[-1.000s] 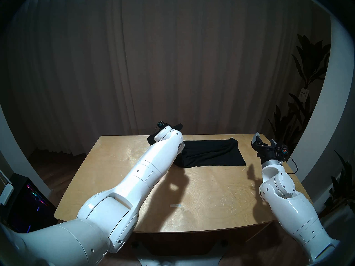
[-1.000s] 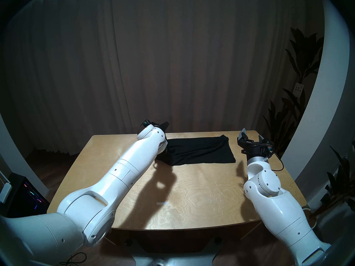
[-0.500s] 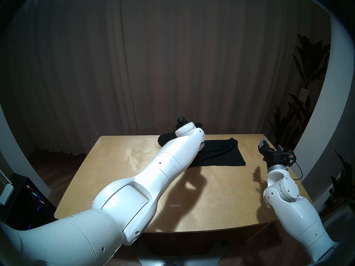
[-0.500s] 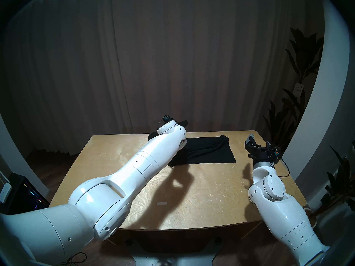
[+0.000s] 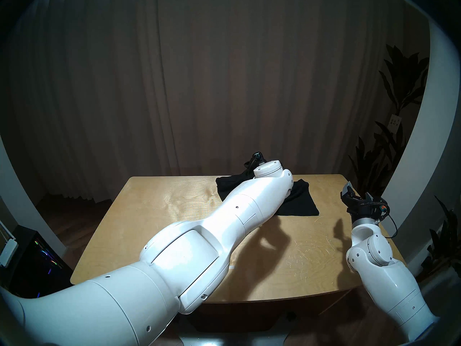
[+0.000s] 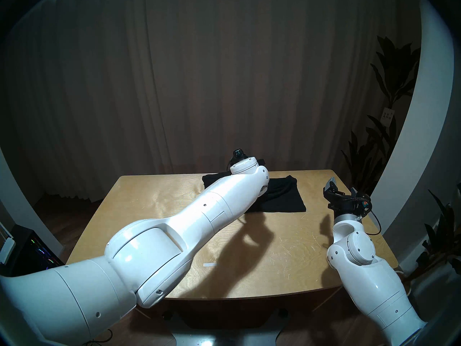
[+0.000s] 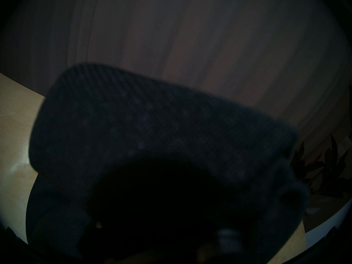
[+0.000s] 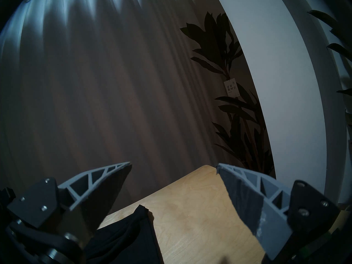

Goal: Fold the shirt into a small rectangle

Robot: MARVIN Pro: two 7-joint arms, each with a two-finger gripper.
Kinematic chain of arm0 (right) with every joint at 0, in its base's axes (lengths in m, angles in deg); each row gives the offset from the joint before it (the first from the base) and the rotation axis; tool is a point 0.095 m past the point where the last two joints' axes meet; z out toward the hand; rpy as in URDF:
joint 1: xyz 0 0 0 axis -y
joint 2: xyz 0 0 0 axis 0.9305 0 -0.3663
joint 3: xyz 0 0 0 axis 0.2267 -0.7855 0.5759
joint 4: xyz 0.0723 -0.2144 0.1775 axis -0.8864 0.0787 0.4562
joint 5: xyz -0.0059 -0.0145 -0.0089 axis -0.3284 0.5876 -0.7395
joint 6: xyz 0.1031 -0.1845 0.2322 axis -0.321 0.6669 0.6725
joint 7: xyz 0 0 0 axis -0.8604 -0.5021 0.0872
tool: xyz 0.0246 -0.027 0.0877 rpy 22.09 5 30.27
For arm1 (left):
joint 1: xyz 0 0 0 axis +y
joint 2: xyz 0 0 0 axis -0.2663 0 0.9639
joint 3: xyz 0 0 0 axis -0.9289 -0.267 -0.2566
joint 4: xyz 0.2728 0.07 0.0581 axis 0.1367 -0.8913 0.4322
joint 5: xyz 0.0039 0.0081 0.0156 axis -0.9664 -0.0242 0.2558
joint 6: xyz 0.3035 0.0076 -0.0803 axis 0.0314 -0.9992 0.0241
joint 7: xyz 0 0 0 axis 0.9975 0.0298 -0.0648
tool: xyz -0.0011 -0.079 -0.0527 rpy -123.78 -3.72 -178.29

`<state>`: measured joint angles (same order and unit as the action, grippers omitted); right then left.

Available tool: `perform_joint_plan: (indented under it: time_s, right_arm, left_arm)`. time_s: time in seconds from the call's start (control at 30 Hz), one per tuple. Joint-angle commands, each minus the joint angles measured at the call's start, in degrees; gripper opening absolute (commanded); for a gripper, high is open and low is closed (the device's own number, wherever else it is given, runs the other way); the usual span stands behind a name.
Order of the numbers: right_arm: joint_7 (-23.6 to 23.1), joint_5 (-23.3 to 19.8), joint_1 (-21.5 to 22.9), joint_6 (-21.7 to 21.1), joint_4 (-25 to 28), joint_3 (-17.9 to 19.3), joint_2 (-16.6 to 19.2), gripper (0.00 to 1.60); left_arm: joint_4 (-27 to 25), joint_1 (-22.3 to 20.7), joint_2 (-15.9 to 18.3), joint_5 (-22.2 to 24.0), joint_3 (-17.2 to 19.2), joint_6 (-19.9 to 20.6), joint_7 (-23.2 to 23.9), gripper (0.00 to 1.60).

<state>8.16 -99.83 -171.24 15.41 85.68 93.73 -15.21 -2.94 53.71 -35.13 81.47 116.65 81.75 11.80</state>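
The black shirt (image 5: 299, 203) lies folded into a long band at the back of the wooden table (image 5: 162, 213). Its left end (image 5: 225, 185) is lifted and doubled over towards the right. My left wrist (image 5: 268, 169) hovers over it; the left gripper's fingers are hidden behind the wrist and under cloth. In the left wrist view black fabric (image 7: 152, 124) fills the lower half, draped over the gripper. My right gripper (image 5: 358, 191) is open and empty, raised by the table's right edge, to the right of the shirt (image 8: 123, 238). No white tag shows on the shirt.
A small white tape strip (image 6: 210, 264) lies on the near middle of the table. Potted plants (image 5: 374, 163) stand beyond the right edge. A dark box with coloured lights (image 5: 37, 258) sits on the floor at the left. Curtains hang behind.
My left arm has swung to the right, carrying the shirt's left end over the rest of it. My right gripper has drawn back to the right and a little lower, still open.
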Motion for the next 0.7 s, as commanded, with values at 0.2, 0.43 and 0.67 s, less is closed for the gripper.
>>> perform_joint_plan:
  time_s: [0.2, 0.43, 0.67]
  right_arm:
    - [0.97, -0.59, -2.82, 1.47, 0.20, 3.57, 0.72, 1.60]
    - [1.86, -1.11, -4.34, 1.56, -0.28, 4.03, 0.41, 1.60]
    - [3.14, -1.77, -5.98, 1.63, -0.83, 4.42, 0.30, 1.60]
  left_arm:
    - [3.18, -5.61, -5.35, -0.38, -1.64, -1.69, 0.86, 0.00]
    - [4.99, -6.72, -5.35, -0.21, -1.42, -2.15, 1.46, 0.00]
    - [7.39, -6.89, -5.35, 0.16, -1.15, -2.72, 2.56, 0.00]
